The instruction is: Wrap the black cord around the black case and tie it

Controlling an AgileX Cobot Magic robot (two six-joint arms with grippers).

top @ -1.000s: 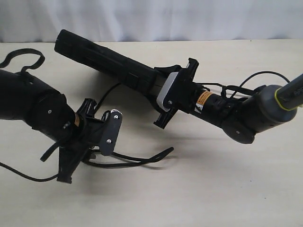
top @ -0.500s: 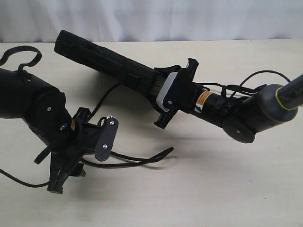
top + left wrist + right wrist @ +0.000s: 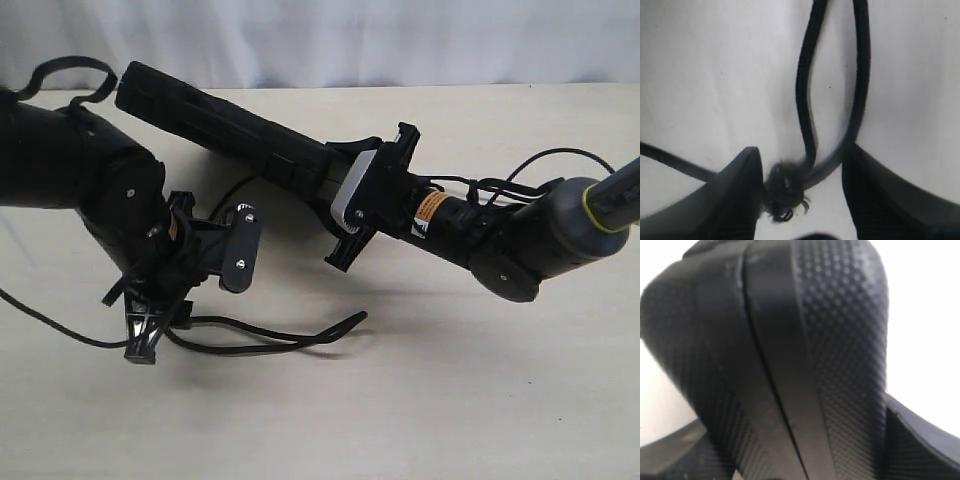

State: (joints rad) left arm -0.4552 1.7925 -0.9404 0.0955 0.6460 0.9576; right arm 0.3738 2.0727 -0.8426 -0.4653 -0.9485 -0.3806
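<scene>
My right gripper (image 3: 347,190) is shut on one end of the black case (image 3: 220,125) and holds it tilted off the table; the case (image 3: 790,350) fills the right wrist view between the fingers (image 3: 920,440). The black cord (image 3: 270,335) lies on the table in a long double strand below the case. My left gripper (image 3: 142,345) points down at the cord's left end. In the left wrist view it (image 3: 801,150) stands open, with the cord's knot and frayed tuft (image 3: 785,187) between the fingers, touching one finger (image 3: 740,190). Two cord strands (image 3: 807,100) run away from the knot.
The beige table (image 3: 450,400) carries everything. Smooth robot cables (image 3: 65,70) loop behind the left arm and trail across the table at the left (image 3: 40,325); more cables hang at the right arm (image 3: 520,180). A white wall closes the back.
The left arm swung up and to the right, and its gripper turned and rose a little over the cord's left end. The right arm and the case kept still.
</scene>
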